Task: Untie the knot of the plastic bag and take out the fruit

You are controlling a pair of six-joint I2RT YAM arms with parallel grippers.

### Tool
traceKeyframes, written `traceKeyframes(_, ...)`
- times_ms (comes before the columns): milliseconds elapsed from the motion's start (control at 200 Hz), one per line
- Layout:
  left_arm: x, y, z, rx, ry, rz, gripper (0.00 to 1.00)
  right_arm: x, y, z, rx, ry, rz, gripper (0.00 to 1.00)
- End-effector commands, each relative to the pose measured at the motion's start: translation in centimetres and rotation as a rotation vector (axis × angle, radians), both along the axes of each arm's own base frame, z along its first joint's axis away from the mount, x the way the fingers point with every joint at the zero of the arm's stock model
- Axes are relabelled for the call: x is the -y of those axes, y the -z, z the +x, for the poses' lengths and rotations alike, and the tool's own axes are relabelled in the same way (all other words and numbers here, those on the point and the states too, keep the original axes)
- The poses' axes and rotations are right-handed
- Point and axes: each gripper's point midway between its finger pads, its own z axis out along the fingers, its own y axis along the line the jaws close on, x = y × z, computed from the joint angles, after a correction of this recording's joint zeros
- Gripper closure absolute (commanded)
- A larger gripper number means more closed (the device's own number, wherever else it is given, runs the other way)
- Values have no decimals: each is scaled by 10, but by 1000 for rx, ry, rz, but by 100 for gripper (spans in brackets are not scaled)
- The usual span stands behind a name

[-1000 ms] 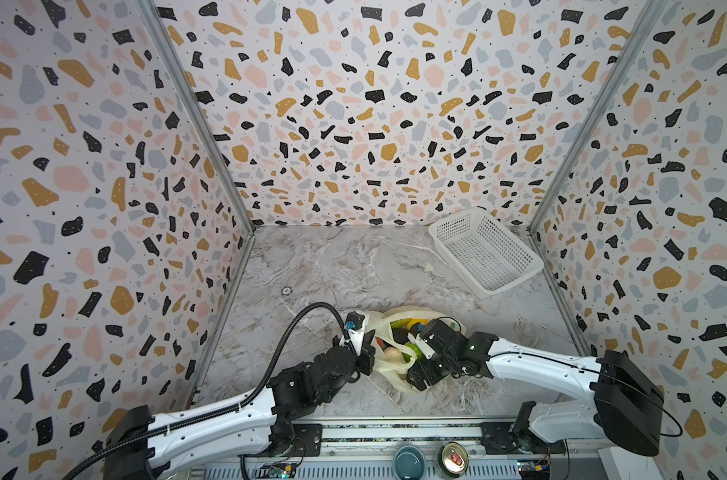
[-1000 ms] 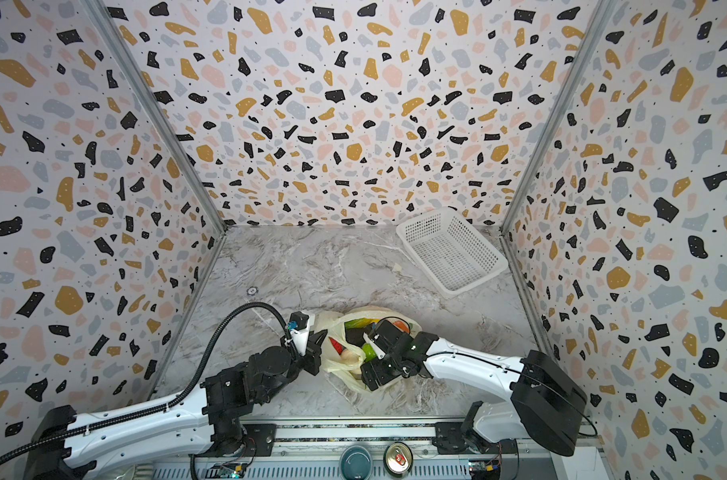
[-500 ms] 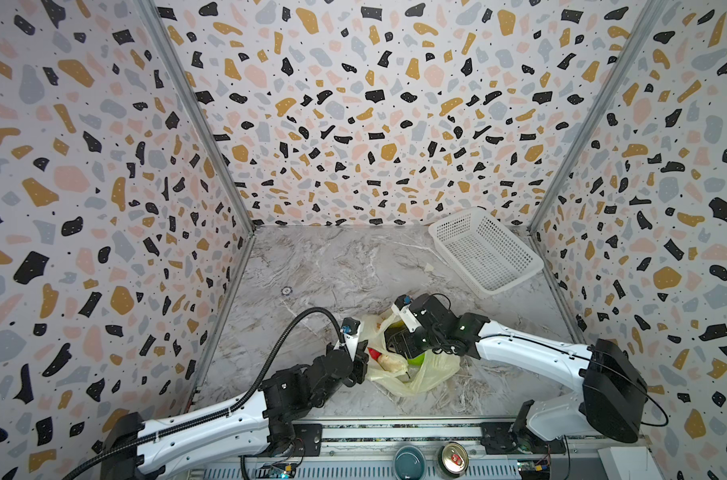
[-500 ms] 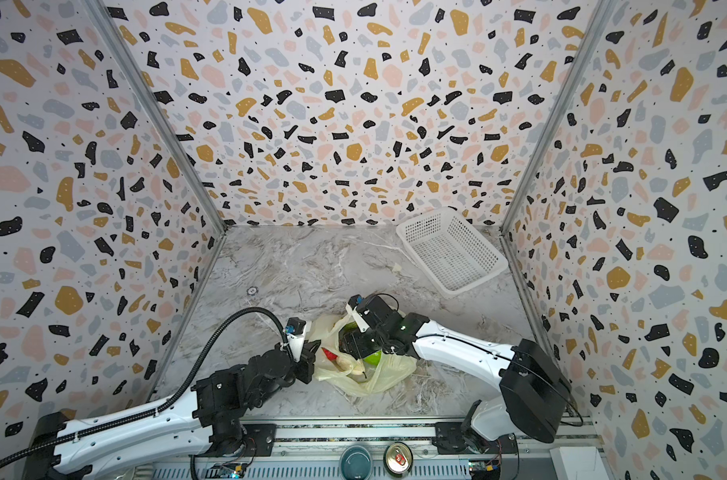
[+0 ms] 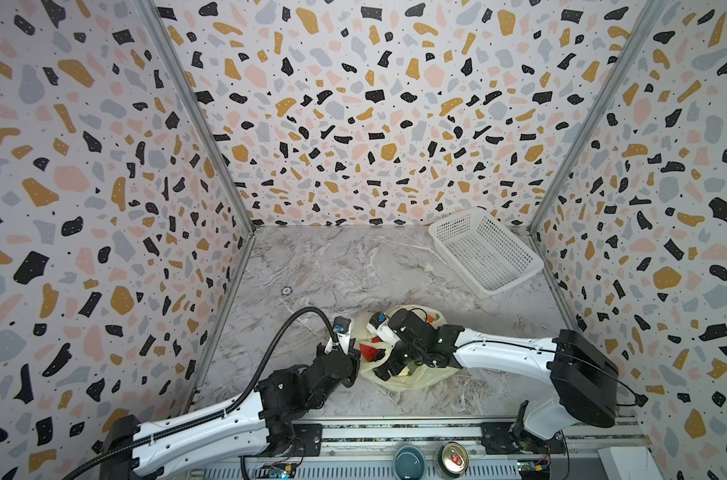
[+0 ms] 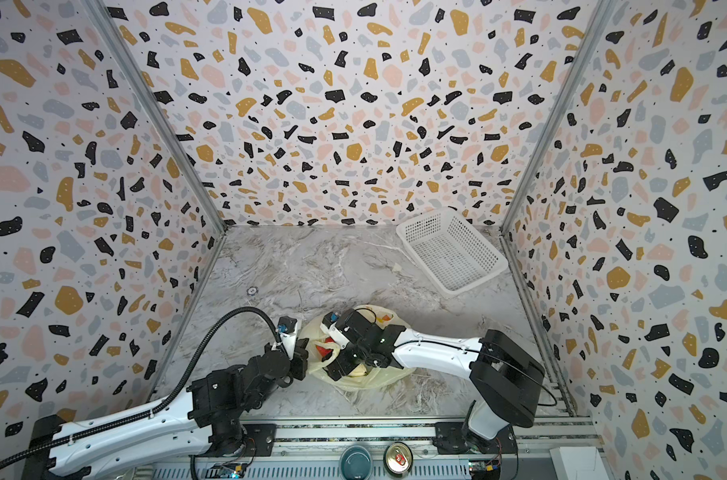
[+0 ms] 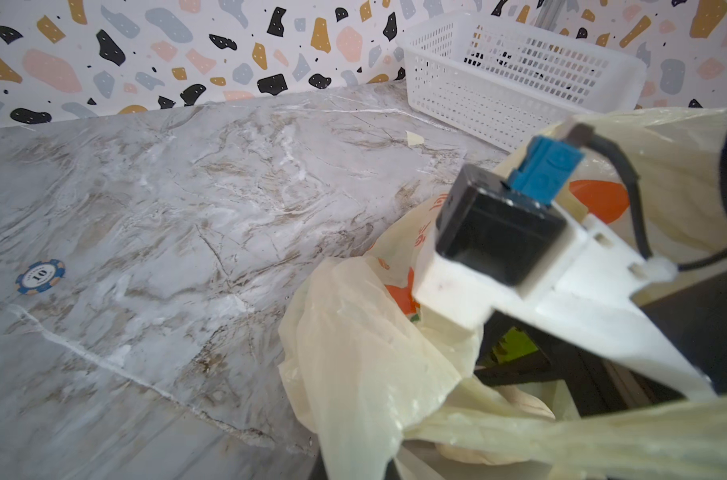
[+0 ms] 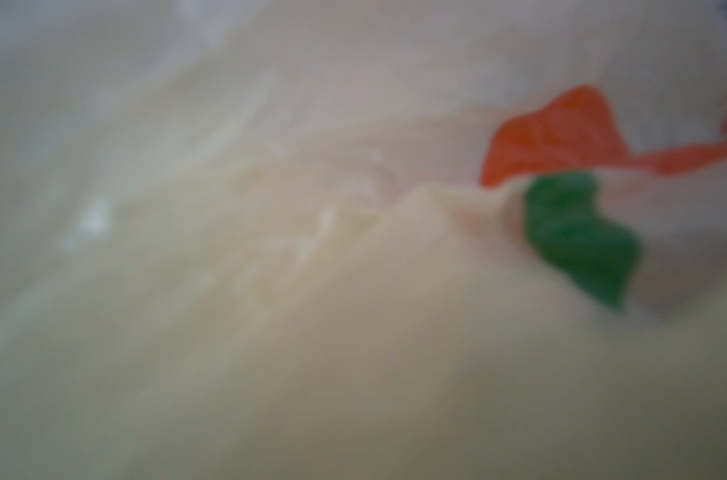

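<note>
We pinch the bag (image 5: 428, 379) with left end effector (image 5: 354, 357); right end effector (image 5: 388, 368), jaws hidden inside, could tear it.

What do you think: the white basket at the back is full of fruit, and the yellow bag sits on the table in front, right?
Not quite. The white basket at the back is empty, as both top views show. The yellow bag does sit on the table in front.

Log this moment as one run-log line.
left gripper: shut on plastic bag edge | right gripper: inside bag mouth, grip unclear | fruit: in bag | basket: empty
</note>
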Motion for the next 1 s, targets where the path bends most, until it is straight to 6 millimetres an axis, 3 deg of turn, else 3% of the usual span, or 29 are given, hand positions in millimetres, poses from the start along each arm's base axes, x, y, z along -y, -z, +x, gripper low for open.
traceKeyframes(0, -5, -15, 5, 39, -53, -55, 100, 7, 10, -27, 1, -135, -63, 10)
traceKeyframes(105, -3, -10, 5, 32, -50, -59, 100, 12, 34, -35, -26, -180, -161, 8)
traceKeyframes(170, -1, -8, 5, 25, -41, -64, 100, 13, 29, -27, 6, -139, -152, 7)
traceKeyframes(295, 2, -6, 3, 20, -20, -82, 100, 16, -12, 10, 98, 21, -41, 3)
traceKeyframes(405, 4, -7, 1, 37, -1, -120, 100, 27, -30, 46, 174, 195, -6, 3)
traceKeyframes(621, 9, -3, 3, 65, 13, -130, 100, 53, -10, 107, 275, 444, -103, 2)
traceKeyframes(761, 13, -3, 5, 89, 18, -131, 100, 73, -15, 152, 444, 599, -119, 0)
traceKeyframes(861, 17, -5, 7, 100, 22, -130, 100, 98, -22, 183, 527, 702, -174, 0)
traceKeyframes(921, 21, -7, 8, 101, 31, -136, 100, 105, -24, 191, 479, 688, -151, 0)
traceKeyframes(996, 26, -8, 8, 100, 46, -146, 100, 99, -23, 184, 401, 588, -141, 1)
